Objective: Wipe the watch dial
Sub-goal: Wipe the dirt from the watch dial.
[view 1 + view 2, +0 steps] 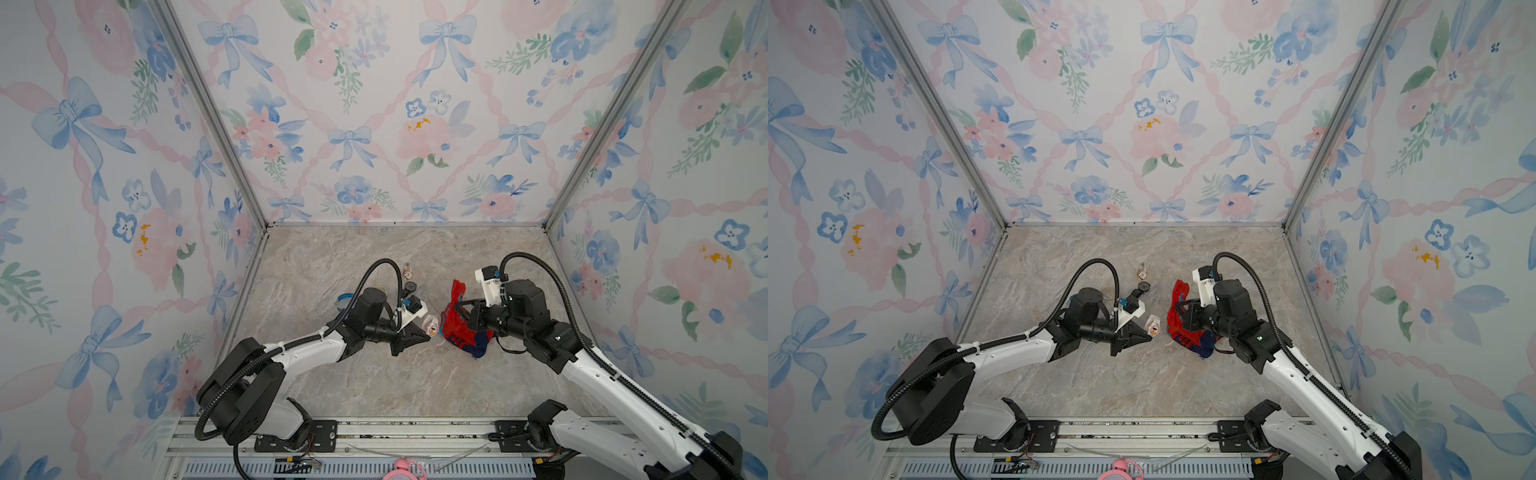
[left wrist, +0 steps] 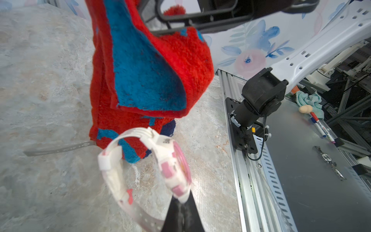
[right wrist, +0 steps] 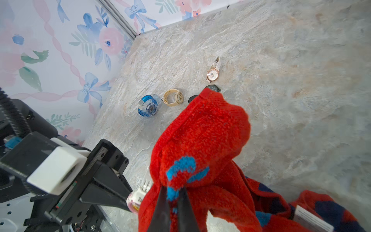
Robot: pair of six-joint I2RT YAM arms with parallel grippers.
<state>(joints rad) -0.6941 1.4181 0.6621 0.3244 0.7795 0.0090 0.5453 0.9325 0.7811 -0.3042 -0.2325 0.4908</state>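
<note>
The left gripper [image 1: 428, 338] is clamped on the watch [image 1: 431, 325], its black fingers [image 2: 180, 215] pinched together on the edge of the case. The watch is chunky white plastic with pink blocks and a round pink-rimmed dial. Its perforated strap is fastened into a loop that hangs free in the left wrist view. It sits near the middle of the worktop [image 1: 353, 257], just beside the cloth [image 1: 457, 320]. Whether the dial and the cloth touch I cannot tell.

The right gripper [image 3: 174, 191] is closed on the cloth, its two narrow black fingertips squeezed together on a fold. The cloth is thick and fluffy like a towel, red with bright blue patches and some dark navy. One corner stands up above the gripper, and the lower end is bunched on the worktop. A white label shows at one edge in the right wrist view.

The worktop is a smooth, stone-patterned slab in grey and beige. Four more watches lie on it behind the left arm:
- A translucent blue plastic watch [image 3: 147, 106].
- A beige watch [image 3: 173, 97] with a rubbery band.
- A black watch [image 3: 213, 88], partly hidden by the cloth.
- A slim rose-gold watch [image 3: 213, 73] with a pale strap.
</note>
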